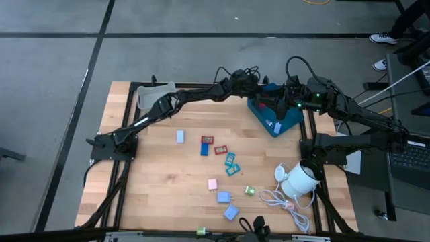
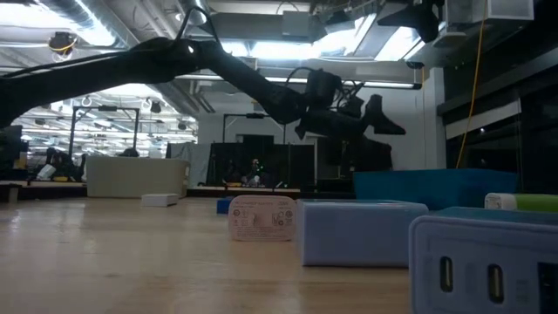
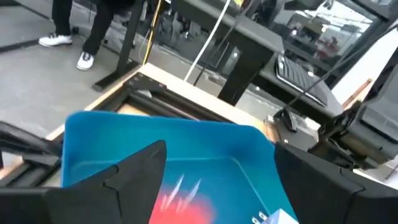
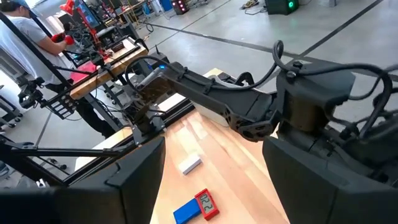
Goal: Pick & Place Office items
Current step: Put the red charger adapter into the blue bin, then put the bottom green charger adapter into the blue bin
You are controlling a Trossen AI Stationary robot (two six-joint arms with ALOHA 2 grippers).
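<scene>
Above the deep blue plastic tray [image 1: 285,121] at the desk's far right, the left hand [image 3: 214,180] hovers with its two dark fingers spread apart, and a blurred red item [image 3: 180,205] shows between them over the tray's floor; whether it hangs in the air or already lies in the tray cannot be told. This looks like the drop-off step of one pick-and-place round. The right hand [image 4: 211,180] hovers close by over the same tray, its fingers also apart and empty. Most small office items are out on the wooden desk [image 1: 154,181]: a pale blue flat piece [image 1: 180,136], a dark blue block [image 1: 204,149] touching a red tile [image 1: 207,140], another red tile [image 1: 220,150], teal pieces [image 1: 232,163], a pink square [image 1: 212,183], and light blue blocks [image 1: 227,205] near the front edge. The next move, as I judge it, calls for lifting the left arm clear of the tray wall and the right arm, then swinging back to the scattered pieces.
</scene>
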